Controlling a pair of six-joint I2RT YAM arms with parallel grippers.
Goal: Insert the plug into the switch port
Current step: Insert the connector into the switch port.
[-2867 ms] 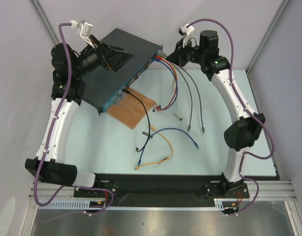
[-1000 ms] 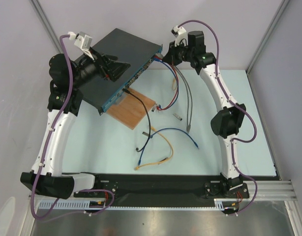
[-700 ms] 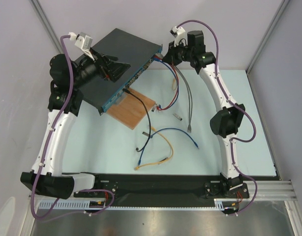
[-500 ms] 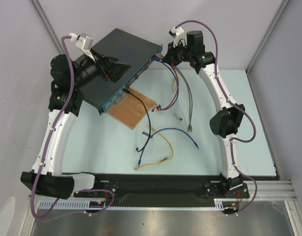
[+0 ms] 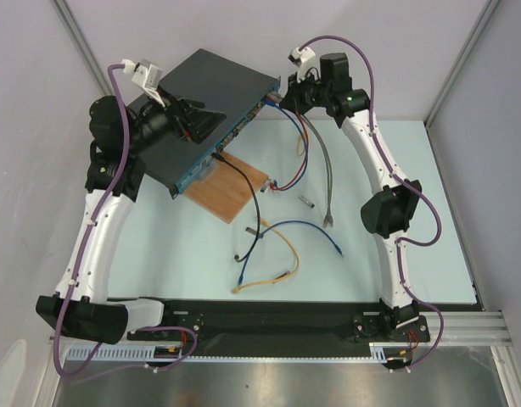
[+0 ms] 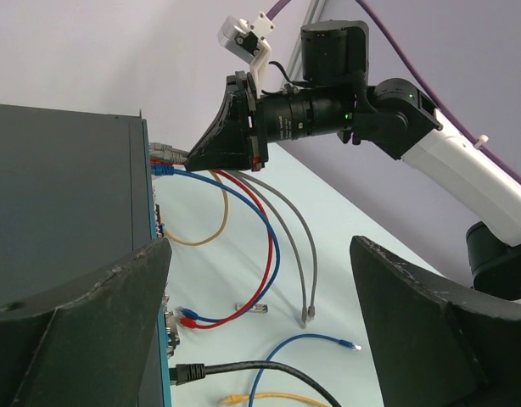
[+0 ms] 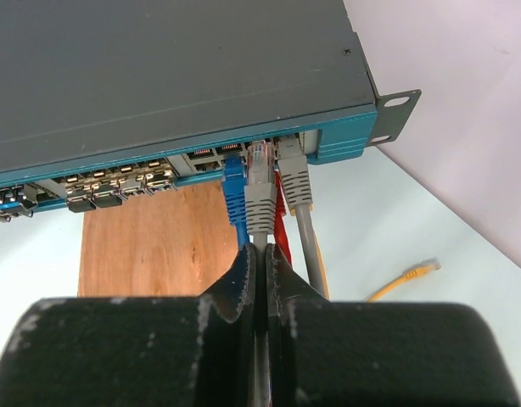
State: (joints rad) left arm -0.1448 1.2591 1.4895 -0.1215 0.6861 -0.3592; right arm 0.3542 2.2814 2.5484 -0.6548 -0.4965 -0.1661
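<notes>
Right arm has reached switch, jaws clamped on plug cable; left jaws apart.

I run this robotics lab cell remotely: white panel walls on aluminium posts; two arms bolted along a pale-green tabletop; patch cables strewn about.

The switch has a matt dark metal top, the board is smooth, fine-grained wood, the plug is grey plastic with a clear glossy tip, and the left fingers look black, rough and scuffed.
</notes>
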